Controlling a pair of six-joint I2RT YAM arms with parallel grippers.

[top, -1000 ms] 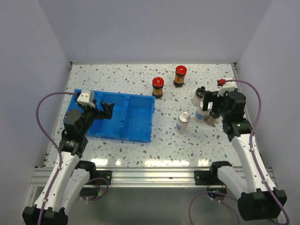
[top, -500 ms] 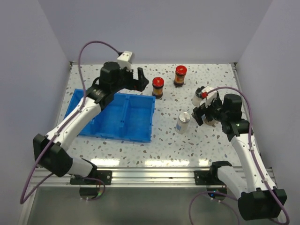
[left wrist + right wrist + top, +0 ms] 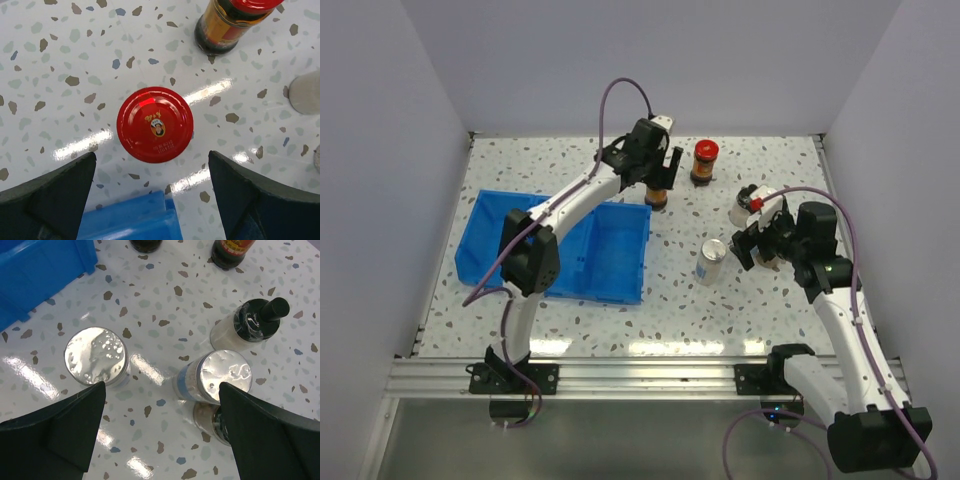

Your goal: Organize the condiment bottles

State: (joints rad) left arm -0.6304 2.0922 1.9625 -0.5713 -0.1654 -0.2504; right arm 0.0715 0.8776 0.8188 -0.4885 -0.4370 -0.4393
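Now left tool (image 3: 151, 186) above red-lidded jar (image 3: 155, 125), gone from tray (image 3: 612, 258); jaws seemingly apart

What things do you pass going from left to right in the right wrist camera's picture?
blue tray → silver-topped shaker → second silver-topped shaker → clear bottle with black cap

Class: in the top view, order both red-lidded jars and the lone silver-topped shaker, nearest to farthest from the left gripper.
1. Front red-lidded jar, directly below the left gripper.
2. Back red-lidded jar, to the right.
3. Lone silver-topped shaker, front right.
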